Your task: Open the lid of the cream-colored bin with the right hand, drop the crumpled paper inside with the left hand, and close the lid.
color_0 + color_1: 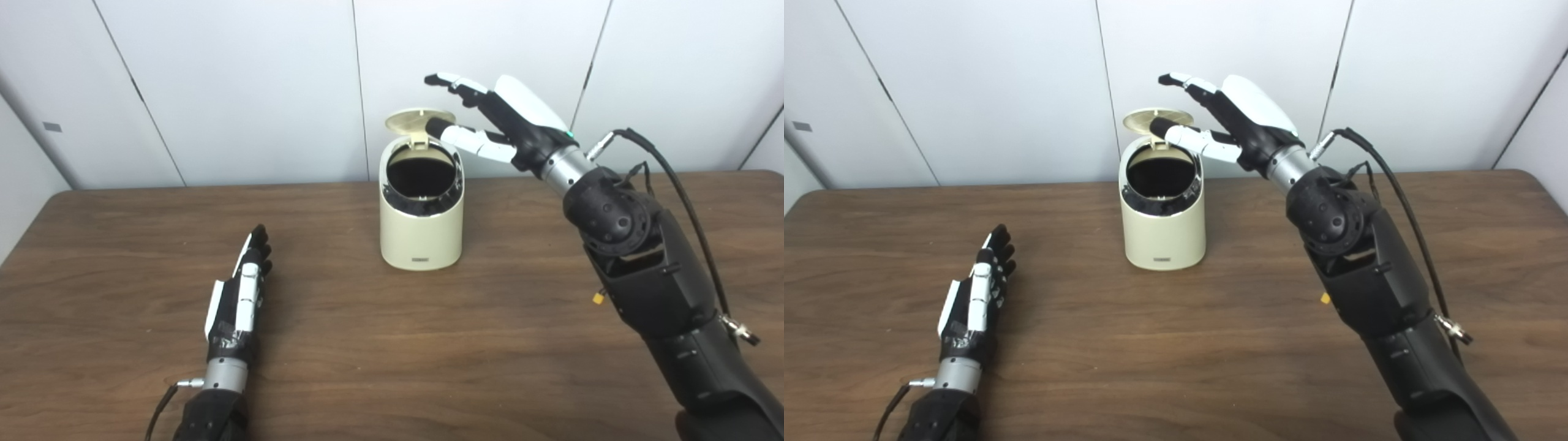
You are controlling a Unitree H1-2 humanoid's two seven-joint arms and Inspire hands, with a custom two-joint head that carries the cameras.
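The cream-colored bin (421, 233) stands upright on the table, a little behind its middle. Its round lid (420, 119) is tipped up at the back, and the dark inside shows. My right hand (499, 119) hovers open just right of the lid, its thumb lying against the lid's front edge and its fingers spread above it. My left hand (242, 294) rests on edge on the table at the near left, fingers straight and pointing away, holding nothing. No crumpled paper shows in either view, and the dark inside of the bin hides whatever it holds.
The brown wooden table (367, 355) runs across the whole view. White wall panels (245, 86) stand close behind its far edge. A black cable (680, 196) loops off my right forearm.
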